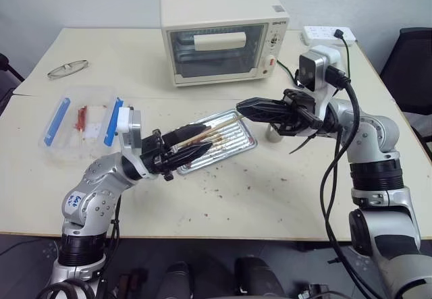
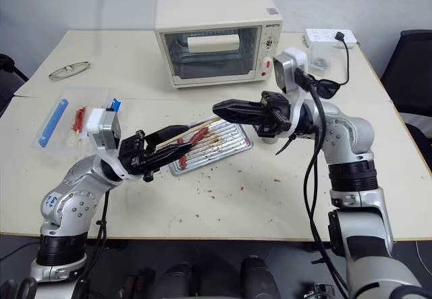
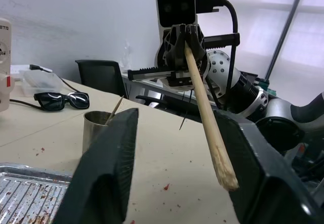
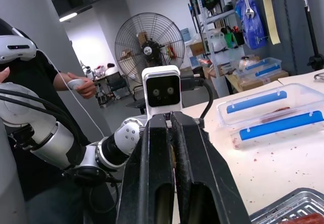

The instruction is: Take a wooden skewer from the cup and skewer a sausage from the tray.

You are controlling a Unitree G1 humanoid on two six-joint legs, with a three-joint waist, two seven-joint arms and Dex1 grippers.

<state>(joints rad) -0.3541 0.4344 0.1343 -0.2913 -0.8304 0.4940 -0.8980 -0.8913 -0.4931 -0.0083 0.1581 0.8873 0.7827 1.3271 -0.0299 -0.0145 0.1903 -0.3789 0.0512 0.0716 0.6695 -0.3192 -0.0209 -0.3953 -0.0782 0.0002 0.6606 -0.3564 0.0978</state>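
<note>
My right gripper hangs above the silver tray, shut on one end of a wooden skewer. The skewer slants down toward my left gripper. In the left wrist view its free end lies between the left fingers, which stand apart and do not clamp it; it is close to one of them. A reddish sausage lies on the tray under the skewer. The metal cup, with another skewer in it, stands just beyond the tray, partly hidden behind my right gripper.
A clear box with blue clips sits left of the tray. A toaster oven stands at the back, with a power strip to its right and glasses at the far left. Sunglasses lie near the cup. A person stands nearby.
</note>
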